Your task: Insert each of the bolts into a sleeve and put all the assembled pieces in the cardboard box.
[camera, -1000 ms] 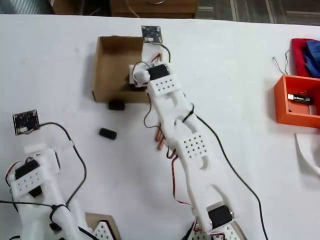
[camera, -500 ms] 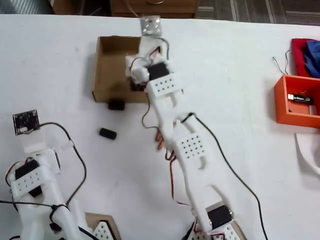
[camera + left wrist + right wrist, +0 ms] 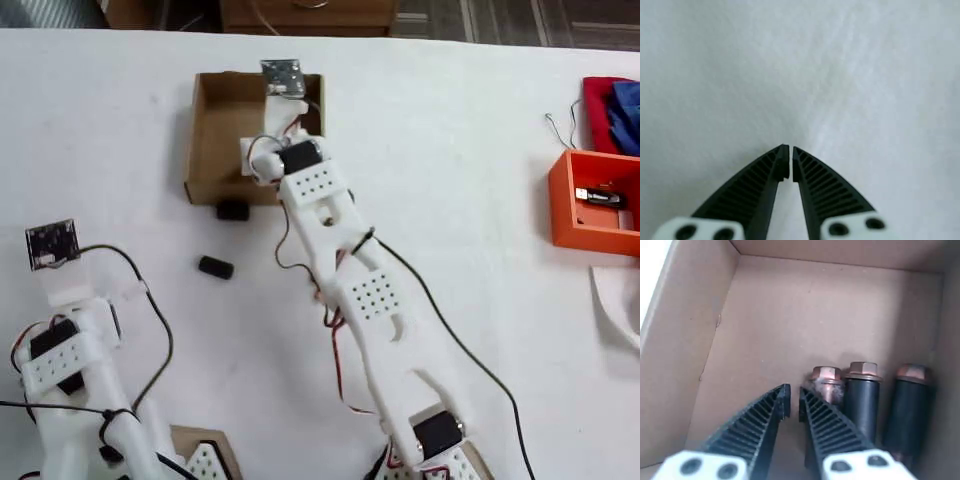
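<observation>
Hovering inside cardboard box (image 3: 765, 305) at desk's (image 3: 865, 75) far edge, right claw (image 3: 794, 402) nearly together, empty. Beside it stand sleeved bolts (image 3: 862, 397). Left claw (image 3: 788, 162) together. Drop-off step likely. Next move: fetch loose sleeves (image 3: 215, 267) beside box.

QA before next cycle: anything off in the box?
No. The bolt nearest the right tool is in a black sleeve, beside two sleeved bolts. Two black sleeves lie on the table outside the cardboard box.

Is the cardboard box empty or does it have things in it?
Not empty: the box holds three bolts, all in black sleeves.
</observation>
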Motion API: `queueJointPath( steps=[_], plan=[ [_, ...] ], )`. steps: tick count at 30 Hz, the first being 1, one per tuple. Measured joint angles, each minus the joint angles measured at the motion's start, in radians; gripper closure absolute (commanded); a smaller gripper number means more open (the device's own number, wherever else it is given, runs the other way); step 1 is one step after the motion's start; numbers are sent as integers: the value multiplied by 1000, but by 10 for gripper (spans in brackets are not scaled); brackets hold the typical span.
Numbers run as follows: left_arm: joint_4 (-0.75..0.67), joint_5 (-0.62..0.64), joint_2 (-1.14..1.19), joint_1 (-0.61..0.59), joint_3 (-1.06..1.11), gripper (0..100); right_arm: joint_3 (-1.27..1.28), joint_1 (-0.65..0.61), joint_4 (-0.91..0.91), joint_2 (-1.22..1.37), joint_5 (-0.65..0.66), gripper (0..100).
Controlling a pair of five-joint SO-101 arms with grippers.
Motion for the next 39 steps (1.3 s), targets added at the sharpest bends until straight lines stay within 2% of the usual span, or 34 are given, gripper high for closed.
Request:
queueJointPath(
  steps=[4,6,15,20,22,32,39],
  plan=[
    [0,0,0,0,0,959,-48,5,23,2,5,975],
    [0,0,0,0,0,959,-112,5,72,0,51,975],
    [0,0,0,0,0,953,-166,-63,402,-189,480,965],
    [0,0,0,0,0,953,-166,-124,598,-227,706,836],
    [0,0,0,0,0,953,-149,-141,609,-227,761,827],
    [0,0,0,0,0,954,-78,-203,614,-227,821,840],
    [0,0,0,0,0,954,5,-256,614,-230,930,840]
  ],
)
